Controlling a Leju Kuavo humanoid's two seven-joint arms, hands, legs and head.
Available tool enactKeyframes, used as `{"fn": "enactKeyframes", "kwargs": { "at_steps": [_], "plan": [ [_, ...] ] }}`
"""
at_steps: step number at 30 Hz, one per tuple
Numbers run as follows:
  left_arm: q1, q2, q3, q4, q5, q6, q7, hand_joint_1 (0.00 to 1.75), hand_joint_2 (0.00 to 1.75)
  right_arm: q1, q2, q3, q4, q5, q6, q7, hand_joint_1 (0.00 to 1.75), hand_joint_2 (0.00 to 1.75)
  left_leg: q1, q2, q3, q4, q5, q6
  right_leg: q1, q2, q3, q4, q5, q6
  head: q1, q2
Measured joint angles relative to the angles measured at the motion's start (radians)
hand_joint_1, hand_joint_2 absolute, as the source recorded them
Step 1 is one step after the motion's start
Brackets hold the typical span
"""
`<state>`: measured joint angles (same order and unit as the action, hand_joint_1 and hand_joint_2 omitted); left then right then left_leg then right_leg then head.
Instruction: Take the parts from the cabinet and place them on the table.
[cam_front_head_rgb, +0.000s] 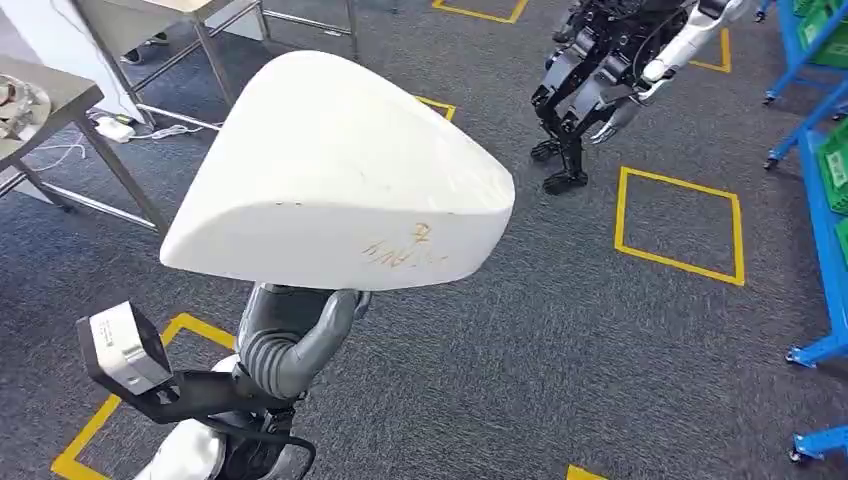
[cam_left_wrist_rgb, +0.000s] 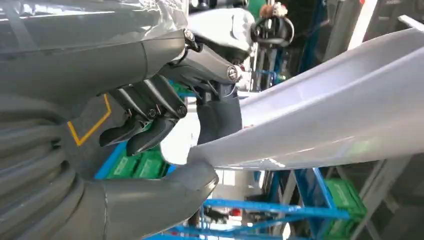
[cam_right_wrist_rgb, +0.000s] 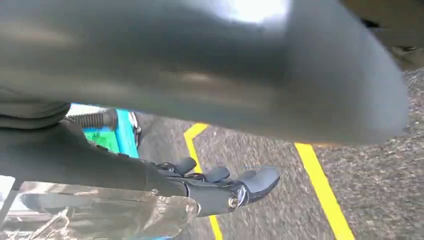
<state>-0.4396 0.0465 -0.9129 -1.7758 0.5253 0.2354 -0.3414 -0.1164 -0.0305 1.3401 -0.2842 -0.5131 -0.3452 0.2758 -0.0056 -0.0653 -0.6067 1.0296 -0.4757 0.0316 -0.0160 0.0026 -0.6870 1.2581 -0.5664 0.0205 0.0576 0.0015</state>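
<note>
A large white wedge-shaped part (cam_front_head_rgb: 330, 180) with a faint orange scribble on its side fills the middle of the head view. My left hand (cam_front_head_rgb: 300, 330) holds it up from underneath, over the carpet. In the left wrist view the thick thumb (cam_left_wrist_rgb: 165, 195) presses under the edge of the part (cam_left_wrist_rgb: 340, 120) while the dark fingers (cam_left_wrist_rgb: 155, 110) curl over the other side. My right hand (cam_right_wrist_rgb: 220, 187) hangs above the grey carpet with its dark fingers stretched out and nothing in them.
A grey metal table (cam_front_head_rgb: 40, 100) stands at the far left with cables (cam_front_head_rgb: 120, 130) on the floor beside it. Another robot (cam_front_head_rgb: 600, 70) stands ahead on the right. Blue racks (cam_front_head_rgb: 825, 200) with green bins line the right side. Yellow squares (cam_front_head_rgb: 680, 220) mark the carpet.
</note>
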Motion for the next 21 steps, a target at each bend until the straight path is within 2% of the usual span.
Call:
{"fn": "enactKeyframes", "kwargs": {
  "at_steps": [1, 2, 3, 4, 5, 7, 8, 9, 10, 11, 12, 13, 14, 15, 16, 17, 18, 19, 20, 21],
  "plan": [
    [0.0, 0.0, 0.0, 0.0, 0.001, 0.0, 0.0, 1.75, 1.75, -0.001, 0.0, 0.0, 0.0, 0.0, -0.001, 0.0, 0.0, 0.0, 0.0, -0.015, 0.004, 0.002, -0.003, -0.002, 0.001, 0.014, 0.029, -0.081, 0.055, -0.005, 0.0, 0.0],
    [-0.001, 0.0, 0.0, 0.0, 0.003, 0.0, 0.0, 1.75, 1.75, 0.0, -0.002, 0.0, 0.0, 0.001, -0.001, 0.0, 0.0, 0.0, 0.002, -0.026, 0.007, 0.005, -0.007, -0.005, 0.0, 0.047, 0.059, -0.164, 0.105, -0.009, 0.0, 0.0],
    [-0.001, 0.0, 0.0, 0.0, 0.003, 0.0, 0.0, 1.75, 1.75, 0.001, -0.004, 0.0, 0.0, 0.002, -0.001, 0.001, 0.0, 0.0, 0.004, -0.035, 0.004, 0.006, -0.009, -0.01, -0.005, 0.098, 0.069, -0.182, 0.091, -0.013, -0.003, 0.0],
    [-0.002, -0.001, 0.0, 0.001, 0.006, 0.0, 0.002, 1.75, 1.75, 0.003, -0.004, 0.001, 0.0, 0.003, -0.002, 0.001, 0.0, 0.0, 0.007, -0.053, -0.004, 0.013, -0.01, -0.016, -0.004, 0.096, 0.086, -0.217, 0.087, -0.009, -0.005, 0.0],
    [-0.002, -0.001, 0.0, 0.001, 0.006, 0.0, 0.003, 1.75, 1.75, 0.002, -0.004, 0.001, -0.001, 0.005, -0.002, 0.001, 0.0, 0.0, 0.012, -0.061, -0.008, 0.011, -0.007, -0.025, 0.002, 0.086, 0.086, -0.216, 0.083, -0.009, -0.003, 0.0],
    [0.0, 0.0, 0.0, 0.0, 0.009, 0.0, 0.004, 1.75, 1.75, 0.001, -0.005, 0.001, -0.002, 0.006, -0.002, 0.003, 0.0, 0.0, 0.016, -0.087, -0.009, 0.004, -0.003, -0.038, 0.004, 0.065, 0.092, -0.224, 0.084, -0.016, 0.002, 0.0],
    [0.0, 0.0, 0.001, 0.0, 0.009, 0.0, 0.004, 1.75, 1.75, -0.002, -0.005, 0.001, -0.003, 0.008, -0.003, 0.003, 0.0, 0.0, 0.015, -0.075, -0.01, 0.009, -0.012, -0.04, -0.004, 0.046, 0.101, -0.237, 0.089, -0.024, 0.002, 0.0],
    [-0.003, 0.001, 0.002, 0.001, 0.01, 0.0, 0.004, 1.75, 1.75, -0.003, -0.005, 0.002, -0.003, 0.008, -0.003, 0.003, 0.0, 0.0, 0.007, -0.014, -0.019, 0.035, -0.032, -0.045, -0.002, 0.035, 0.111, -0.246, 0.089, -0.028, -0.005, 0.0],
    [-0.006, 0.001, 0.002, 0.001, 0.013, 0.0, 0.005, 1.75, 1.75, -0.003, -0.005, 0.002, -0.005, 0.008, -0.002, 0.003, 0.0, 0.0, 0.008, 0.021, -0.047, 0.096, -0.065, -0.05, -0.001, 0.018, 0.117, -0.248, 0.088, -0.032, -0.011, 0.0],
    [-0.005, 0.001, 0.002, 0.001, 0.016, 0.0, 0.005, 1.75, 1.75, -0.002, -0.005, 0.003, -0.005, 0.008, -0.002, 0.003, 0.0, 0.0, 0.009, 0.037, -0.084, 0.17, -0.096, -0.055, 0.0, 0.002, 0.12, -0.247, 0.084, -0.034, -0.01, 0.0],
    [-0.002, 0.002, 0.001, 0.002, 0.016, 0.0, 0.006, 1.75, 1.75, -0.002, -0.005, 0.005, -0.005, 0.008, -0.001, 0.004, 0.0, 0.0, 0.012, 0.045, -0.122, 0.243, -0.119, -0.06, 0.0, -0.015, 0.123, -0.247, 0.081, -0.034, -0.011, 0.0],
    [-0.001, 0.002, 0.001, 0.003, 0.018, 0.0, 0.006, 1.75, 1.75, -0.002, -0.006, 0.005, -0.005, 0.008, 0.0, 0.006, 0.0, 0.0, 0.015, 0.047, -0.145, 0.281, -0.124, -0.063, 0.0, -0.03, 0.125, -0.247, 0.078, -0.033, -0.012, 0.0],
    [-0.001, 0.002, 0.001, 0.005, 0.018, 0.0, 0.007, 1.75, 1.75, -0.003, -0.007, 0.005, -0.005, 0.008, 0.002, 0.007, 0.0, 0.0, 0.019, 0.05, -0.144, 0.275, -0.105, -0.066, 0.0, -0.045, 0.128, -0.246, 0.075, -0.031, -0.012, 0.0],
    [-0.001, 0.002, 0.001, 0.006, 0.019, 0.0, 0.009, 1.75, 1.75, -0.004, -0.007, 0.005, -0.006, 0.008, 0.003, 0.007, 0.0, 0.0, 0.021, 0.054, -0.123, 0.225, -0.066, -0.068, 0.0, -0.058, 0.131, -0.246, 0.07, -0.029, -0.012, 0.0],
    [-0.002, 0.002, 0.001, 0.006, 0.02, -0.001, 0.009, 1.75, 1.75, -0.006, -0.006, 0.005, -0.008, 0.008, 0.003, 0.007, 0.0, 0.0, 0.022, 0.064, -0.08, 0.14, -0.017, -0.068, -0.001, -0.07, 0.137, -0.245, 0.066, -0.025, -0.012, 0.0],
    [-0.002, 0.002, 0.001, 0.006, 0.021, -0.001, 0.009, 1.75, 1.75, -0.007, -0.006, 0.005, -0.008, 0.008, 0.003, 0.007, 0.0, 0.0, 0.022, 0.09, -0.03, 0.045, 0.028, -0.067, -0.002, -0.081, 0.146, -0.245, 0.06, -0.021, -0.012, 0.0],
    [-0.003, 0.002, 0.001, 0.007, 0.021, -0.002, 0.009, 1.75, 1.75, -0.007, -0.007, 0.005, -0.008, 0.008, 0.004, 0.007, 0.0, 0.0, 0.012, 0.135, -0.011, 0.015, 0.008, -0.065, 0.0, -0.088, 0.151, -0.248, 0.057, -0.015, -0.013, 0.0],
    [-0.006, 0.002, 0.001, 0.007, 0.021, -0.003, 0.009, 1.75, 1.75, -0.008, -0.008, 0.005, -0.009, 0.008, 0.004, 0.008, 0.0, 0.0, 0.004, 0.142, -0.008, -0.003, 0.01, -0.05, 0.008, -0.099, 0.151, -0.243, 0.052, -0.007, -0.018, 0.0],
    [-0.005, 0.002, 0.001, 0.008, 0.023, -0.005, 0.009, 1.75, 1.75, -0.008, -0.008, 0.005, -0.009, 0.008, 0.004, 0.01, 0.0, 0.0, 0.003, 0.133, -0.012, 0.002, 0.007, -0.036, 0.008, -0.108, 0.153, -0.245, 0.051, -0.003, -0.012, 0.0],
    [-0.004, 0.002, 0.001, 0.008, 0.024, -0.005, 0.009, 1.75, 1.75, -0.008, -0.008, 0.005, -0.01, 0.008, 0.004, 0.011, 0.0, 0.0, 0.0, 0.121, -0.014, 0.004, 0.003, -0.03, 0.007, -0.12, 0.157, -0.248, 0.049, 0.001, -0.009, 0.0]
  ]
}}
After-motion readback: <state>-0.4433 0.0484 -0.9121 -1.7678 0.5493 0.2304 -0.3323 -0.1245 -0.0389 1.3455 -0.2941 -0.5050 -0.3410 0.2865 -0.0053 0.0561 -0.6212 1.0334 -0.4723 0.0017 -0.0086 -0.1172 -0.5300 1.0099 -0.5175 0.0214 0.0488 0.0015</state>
